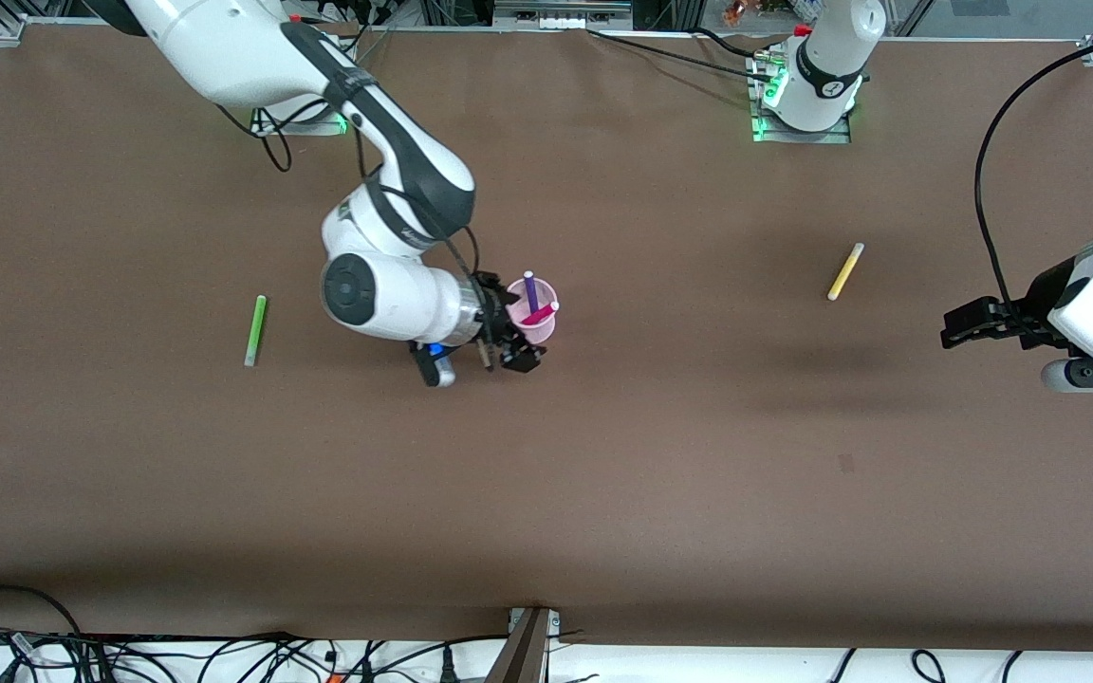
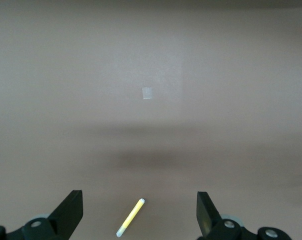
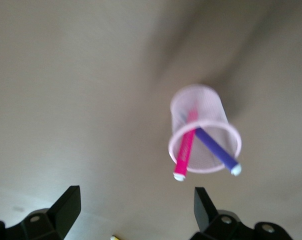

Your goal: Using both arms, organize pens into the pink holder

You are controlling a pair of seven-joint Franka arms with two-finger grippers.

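Observation:
The pink holder (image 1: 541, 332) stands upright mid-table with a dark purple pen (image 1: 530, 289) and a magenta pen (image 1: 539, 316) leaning in it. My right gripper (image 1: 513, 327) is open right beside the holder, holding nothing. In the right wrist view the holder (image 3: 206, 102), magenta pen (image 3: 186, 150) and purple pen (image 3: 216, 150) lie just ahead of the open right gripper (image 3: 136, 190). A yellow pen (image 1: 845, 271) lies flat toward the left arm's end. My left gripper (image 1: 956, 324) hangs open and empty near it. The left wrist view shows the yellow pen (image 2: 130, 218) between the left gripper's (image 2: 138, 195) spread fingers, lower down. A lime green pen (image 1: 255, 330) lies toward the right arm's end.
The brown table top (image 1: 660, 474) carries only these things. Cables and a bracket (image 1: 527, 645) run along the edge nearest the front camera. The arm bases (image 1: 807, 104) stand along the opposite edge.

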